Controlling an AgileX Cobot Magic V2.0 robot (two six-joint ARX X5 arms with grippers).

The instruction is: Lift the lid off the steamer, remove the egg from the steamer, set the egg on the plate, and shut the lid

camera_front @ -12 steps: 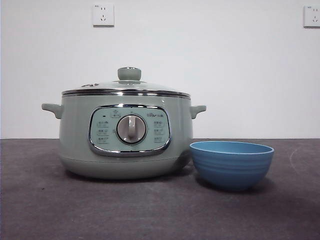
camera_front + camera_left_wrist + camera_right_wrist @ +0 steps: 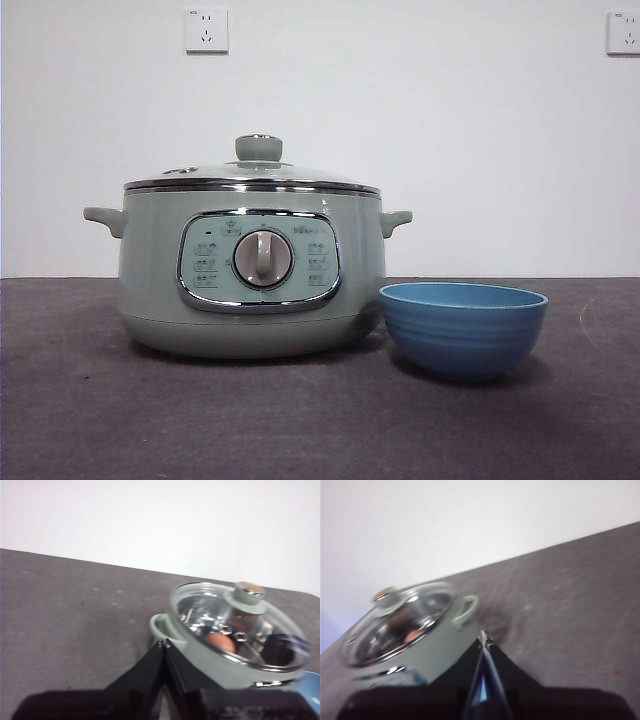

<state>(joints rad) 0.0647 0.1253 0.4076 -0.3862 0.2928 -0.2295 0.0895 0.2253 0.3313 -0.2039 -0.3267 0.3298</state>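
Waiting beyond both sets of closed, empty fingers (image 2: pixel 164 647), the lid (image 2: pixel 252 178) covers the steamer (image 2: pixel 250 270), keeping the egg (image 2: pixel 220 642) inside.

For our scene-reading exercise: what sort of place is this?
Probably a plain test room, not a kitchen: bare white wall with power sockets, a dark grey tabletop holding only a pale green electric steamer and blue ridged bowl.

Lid (image 2: pixel 252 175) on steamer (image 2: pixel 250 290) (plate (image 2: pixel 463 328) beside).

One steamer (image 2: pixel 250 290), one lid (image 2: pixel 252 178), one plate (image 2: pixel 463 328), one egg (image 2: pixel 220 642), two wall sockets (image 2: pixel 206 29).
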